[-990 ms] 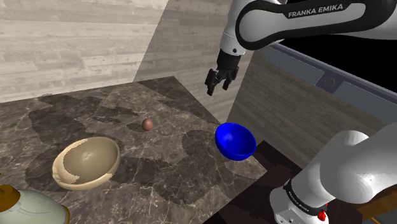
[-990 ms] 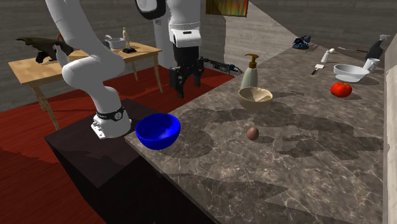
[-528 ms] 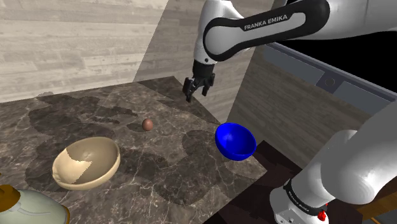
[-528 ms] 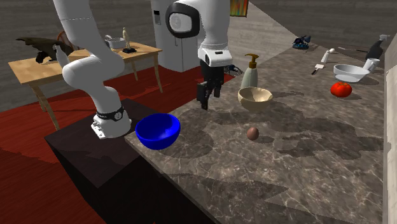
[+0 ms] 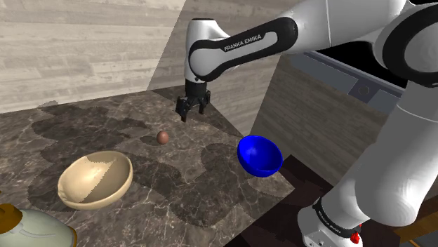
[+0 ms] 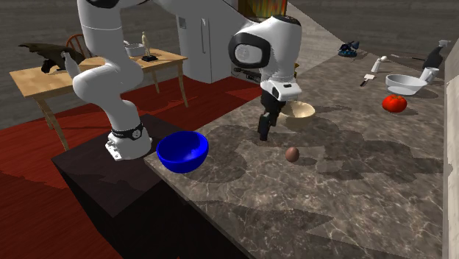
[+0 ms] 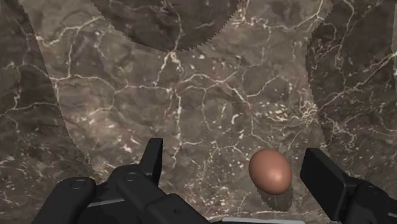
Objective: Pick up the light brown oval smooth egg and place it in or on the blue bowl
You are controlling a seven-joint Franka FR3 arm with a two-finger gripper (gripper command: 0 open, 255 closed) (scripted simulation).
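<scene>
Motion over the last second has carried the gripper from high above the near corner of the marble counter, near the blue bowl, across and down toward the egg. In the shoulder view it now hangs just up and to the right of the egg, much lower than it was. In the second exterior view the gripper sits up and to the left of the egg, with the arm bent over the counter in front of the tan bowl. The fingers stand wide apart and hold nothing. Seen from the wrist, the brown egg has come into the span of the gripper, lying on the marble closer to one finger than the other and touched by neither. It rests where it did a second ago, well apart from the blue bowl at the counter's edge by the stand. The approach looks nearly complete. What remains is probably a small sideways correction to centre the egg, a further descent, and a careful close, since a smooth oval could roll if one finger reaches it first.
</scene>
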